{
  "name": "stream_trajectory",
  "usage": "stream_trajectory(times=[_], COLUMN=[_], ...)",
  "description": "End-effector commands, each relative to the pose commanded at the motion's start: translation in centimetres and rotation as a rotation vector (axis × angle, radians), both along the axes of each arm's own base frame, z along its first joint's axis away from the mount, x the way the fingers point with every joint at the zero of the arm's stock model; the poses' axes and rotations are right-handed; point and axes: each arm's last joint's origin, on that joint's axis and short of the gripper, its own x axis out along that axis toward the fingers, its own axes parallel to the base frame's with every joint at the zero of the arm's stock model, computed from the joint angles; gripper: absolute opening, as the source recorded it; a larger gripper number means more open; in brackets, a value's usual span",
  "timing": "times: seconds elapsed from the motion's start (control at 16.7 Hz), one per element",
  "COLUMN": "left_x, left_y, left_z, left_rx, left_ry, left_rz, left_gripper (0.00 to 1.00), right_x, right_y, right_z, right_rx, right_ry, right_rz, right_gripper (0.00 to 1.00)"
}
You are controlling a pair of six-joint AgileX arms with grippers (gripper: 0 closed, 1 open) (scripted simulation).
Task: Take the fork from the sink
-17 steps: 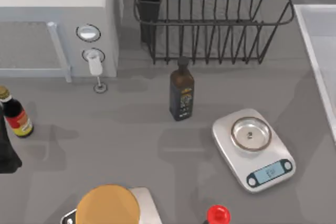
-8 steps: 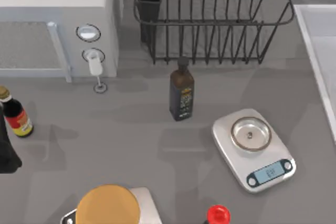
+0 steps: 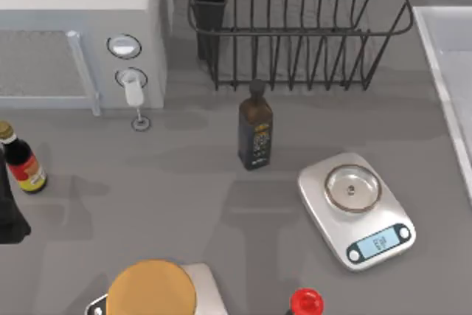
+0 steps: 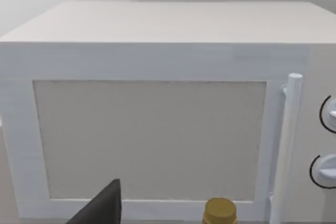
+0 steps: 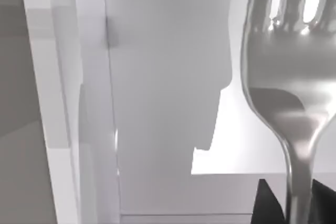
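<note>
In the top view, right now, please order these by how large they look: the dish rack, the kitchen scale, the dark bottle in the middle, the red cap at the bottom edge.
1. dish rack, cut off by the picture's top edge
2. kitchen scale
3. dark bottle
4. red cap

Fork (image 5: 286, 85) above sink (image 5: 157, 77)

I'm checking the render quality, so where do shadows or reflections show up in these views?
In the right wrist view, the fork reflects bright patches and a dark band, and a hard-edged stepped shadow crosses the sink. In the top view, soft arm-shaped shadows lie on the table beside the scale. In the left wrist view, the microwave is evenly lit, without glare.
</note>
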Motion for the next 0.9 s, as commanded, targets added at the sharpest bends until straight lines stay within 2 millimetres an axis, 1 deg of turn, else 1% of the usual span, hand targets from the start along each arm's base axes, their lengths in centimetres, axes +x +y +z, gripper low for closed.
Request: stream_trajectory(times=[0.12, 0.24, 0.3, 0.36, 0.42, 0.48, 0.6, 0.9], left_x=[0.0, 0.0, 0.0, 0.0, 0.0, 0.0, 0.0, 0.0], left_y=[0.0, 0.0, 0.0, 0.0, 0.0, 0.0, 0.0, 0.0], left_z=[0.0, 0.0, 0.0, 0.0, 0.0, 0.0, 0.0, 0.0], left_rx=[0.000, 0.000, 0.000, 0.000, 0.000, 0.000, 0.000, 0.000], left_ry=[0.000, 0.000, 0.000, 0.000, 0.000, 0.000, 0.000, 0.000], left_rz=[0.000, 0.000, 0.000, 0.000, 0.000, 0.000, 0.000, 0.000], left_gripper=[1.00, 1.00, 1.00, 1.00, 1.00, 1.00, 1.00, 1.00], right_x=[-0.9, -2.8, -3.9, -5.1, -6.2, -7.1, -8.0, -7.9], right_y=[6.1, 12.2, 14.6, 16.5, 17.9, 18.9, 19.8, 19.7], right_z=[1.6, 3.2, 4.0, 4.6, 5.2, 5.7, 6.1, 6.1], right_rx=[0.001, 0.000, -0.001, -0.002, -0.004, -0.005, -0.006, -0.003], right_ry=[0.008, 0.017, 0.020, 0.023, 0.025, 0.026, 0.027, 0.026], right_rz=[0.005, 0.009, 0.009, 0.009, 0.009, 0.009, 0.009, 0.005], right_gripper=[0.00, 0.00, 0.00, 0.00, 0.00, 0.00, 0.00, 0.00])
